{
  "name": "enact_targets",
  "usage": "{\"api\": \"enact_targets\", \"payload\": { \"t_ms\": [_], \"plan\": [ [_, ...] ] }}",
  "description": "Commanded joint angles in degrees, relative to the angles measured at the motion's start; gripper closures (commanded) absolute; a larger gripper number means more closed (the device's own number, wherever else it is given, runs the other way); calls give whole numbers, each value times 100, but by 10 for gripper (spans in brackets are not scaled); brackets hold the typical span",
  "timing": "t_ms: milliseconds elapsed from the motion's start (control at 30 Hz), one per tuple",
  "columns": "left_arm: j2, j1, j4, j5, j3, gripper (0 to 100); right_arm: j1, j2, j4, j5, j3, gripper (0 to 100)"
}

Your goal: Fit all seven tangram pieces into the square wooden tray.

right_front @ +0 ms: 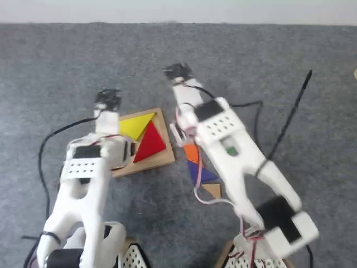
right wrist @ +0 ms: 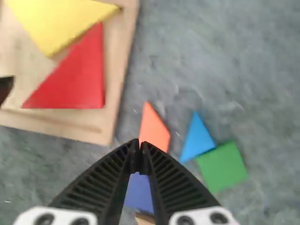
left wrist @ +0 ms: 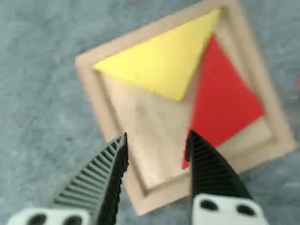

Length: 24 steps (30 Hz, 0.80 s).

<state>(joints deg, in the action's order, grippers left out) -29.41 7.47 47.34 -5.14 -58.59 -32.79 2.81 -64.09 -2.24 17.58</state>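
The square wooden tray (right_front: 160,158) holds a yellow triangle (right_front: 135,125) and a red triangle (right_front: 149,143); the rest of its floor (left wrist: 150,126) is bare. My left gripper (left wrist: 157,136) hangs open above that bare part, holding nothing. Right of the tray, on the carpet, lie an orange piece (right wrist: 154,127), a light blue triangle (right wrist: 197,138), a green square (right wrist: 221,165), a dark blue piece (right wrist: 139,193) and a tan piece (right_front: 213,191). My right gripper (right wrist: 139,142) is shut and empty, just over the near end of the orange piece.
Grey carpet (right_front: 290,67) covers the table, with open room behind and to the far right. Black cables (right_front: 290,117) trail across it beside the right arm. Both arm bases stand at the near edge.
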Motion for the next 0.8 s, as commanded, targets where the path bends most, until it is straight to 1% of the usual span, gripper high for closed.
{"api": "enact_targets", "payload": {
  "t_ms": [0,67,133,200,300,367,400,500,667,767],
  "plan": [
    [-158,-607,404,-185,796,761,215,963,945,97,1530,986],
    [62,-976,563,-149,1138,753,259,1314,1332,97,2154,986],
    [659,-1196,703,255,1640,740,251,1560,1481,70,2488,985],
    [1635,-1301,914,615,2237,739,207,1684,1534,35,2655,985],
    [3068,-1380,1248,1187,3029,739,180,1622,1640,-211,2690,985],
    [3736,-1363,1398,1547,3398,739,163,1499,1736,-202,2690,985],
    [3921,-1363,1495,1618,3530,739,154,1411,1815,-202,2690,985],
    [3991,-1257,1574,1749,3662,739,127,1182,2149,-211,2681,985],
    [4026,-1204,1609,2110,3653,750,-189,901,2448,-264,2681,985],
    [3982,-1213,1609,2127,3582,753,-286,875,2448,-879,2681,985]
  ]
}}
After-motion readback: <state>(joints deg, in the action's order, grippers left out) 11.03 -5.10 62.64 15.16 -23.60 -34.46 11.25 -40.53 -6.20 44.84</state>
